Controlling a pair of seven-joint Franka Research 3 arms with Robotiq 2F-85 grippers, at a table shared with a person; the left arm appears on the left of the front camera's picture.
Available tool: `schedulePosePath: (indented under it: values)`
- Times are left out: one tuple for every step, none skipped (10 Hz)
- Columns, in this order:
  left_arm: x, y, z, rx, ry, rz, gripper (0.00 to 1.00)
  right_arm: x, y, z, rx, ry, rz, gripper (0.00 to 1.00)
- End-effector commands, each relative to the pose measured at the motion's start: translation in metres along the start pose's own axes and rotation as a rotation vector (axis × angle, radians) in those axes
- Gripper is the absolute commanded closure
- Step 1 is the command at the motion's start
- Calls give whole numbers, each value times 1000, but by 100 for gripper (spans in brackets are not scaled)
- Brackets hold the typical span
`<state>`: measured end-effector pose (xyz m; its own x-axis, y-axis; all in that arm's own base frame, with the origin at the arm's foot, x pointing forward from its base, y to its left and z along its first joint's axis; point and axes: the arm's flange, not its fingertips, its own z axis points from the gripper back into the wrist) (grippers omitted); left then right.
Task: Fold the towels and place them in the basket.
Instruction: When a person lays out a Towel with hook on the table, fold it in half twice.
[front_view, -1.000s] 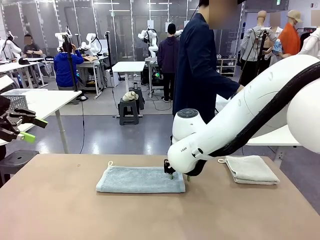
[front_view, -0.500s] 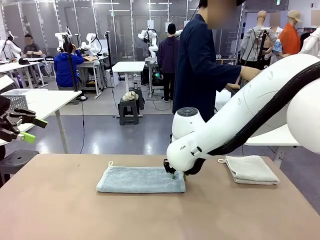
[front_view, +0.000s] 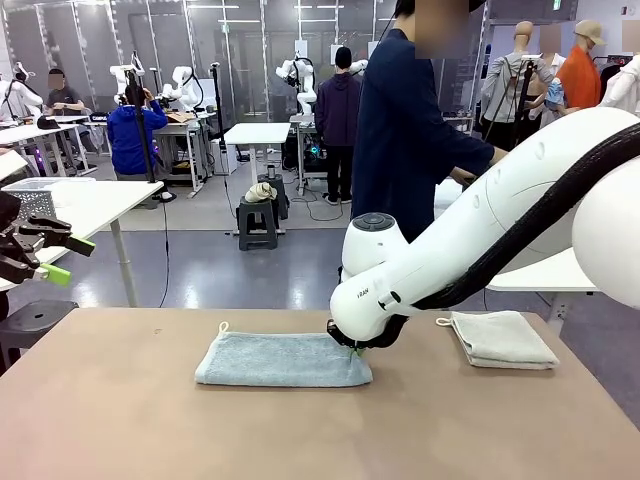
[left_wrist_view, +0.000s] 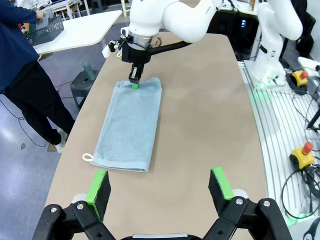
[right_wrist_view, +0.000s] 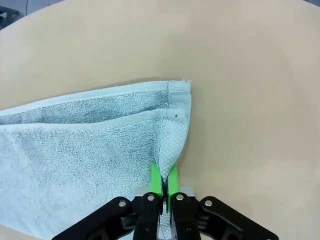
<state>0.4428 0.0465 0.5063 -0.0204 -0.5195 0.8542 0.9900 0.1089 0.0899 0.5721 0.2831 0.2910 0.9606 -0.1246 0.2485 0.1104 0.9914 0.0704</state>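
At frame centre, right pincer (front_view: 353, 349) pinched shut on grey-blue towel (front_view: 282, 359) end: folding begun; next, lift across.

No readable text or labels

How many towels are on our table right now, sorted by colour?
Grey-blue towel, pinched at one end by the right claw: 1
Cream-white towel, folded, lying alone near the table's right side: 1
Total: 2
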Motion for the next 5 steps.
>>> schedulePosePath:
  values:
    - [2,-1,1,2,-6,-1,0,-2,-8,-12,-29,30,-6,100]
    - [2,-1,1,2,-6,-1,0,-1,-14,-9,-26,42,1,100]
    - [2,-1,1,2,-6,-1,0,2,-29,-2,-26,27,20,100]
    - [2,-1,1,2,-6,-1,0,5,-46,7,-21,18,27,100]
    - [2,-1,1,2,-6,-1,0,7,-66,17,-27,4,25,100]
